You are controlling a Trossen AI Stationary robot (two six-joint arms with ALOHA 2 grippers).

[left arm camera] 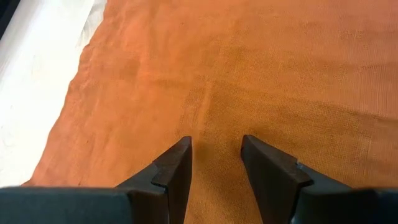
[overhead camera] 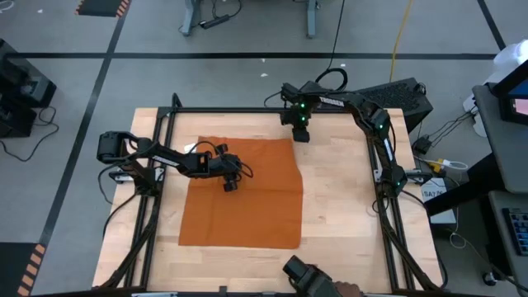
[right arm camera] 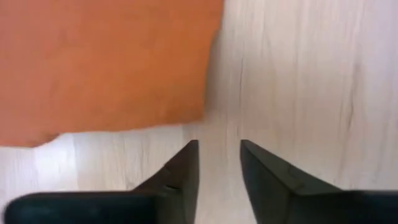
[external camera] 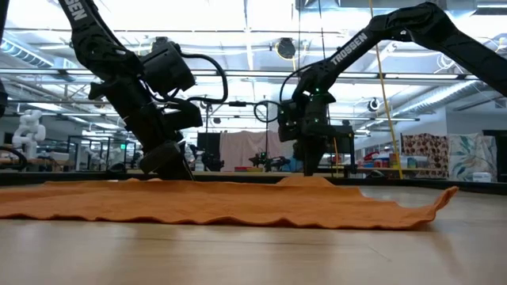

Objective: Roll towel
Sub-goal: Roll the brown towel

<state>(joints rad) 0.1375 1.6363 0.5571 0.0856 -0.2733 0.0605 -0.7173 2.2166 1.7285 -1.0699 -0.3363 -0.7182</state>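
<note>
- The towel is laid flat and unrolled across the middle of the table; its near edge is shown stopping short of the table's near edge, so a bare strip of wood is left in front.
- Bare wood is also left to the right of the towel, up to the frame rail.
- In the low view the cloth is seen lying in shallow ripples, with one corner curled up at the right.
- The left gripper is held low over the towel's upper left part, its arm reaching in from the left side.
- In the left wrist view its fingers are shown apart, with only cloth beneath them and nothing gripped.
- Farthest back, the right gripper is posed pointing down beside the towel's far right corner.
- In the right wrist view its fingers are seen parted over bare wood, just beside the towel's edge, empty.
</note>
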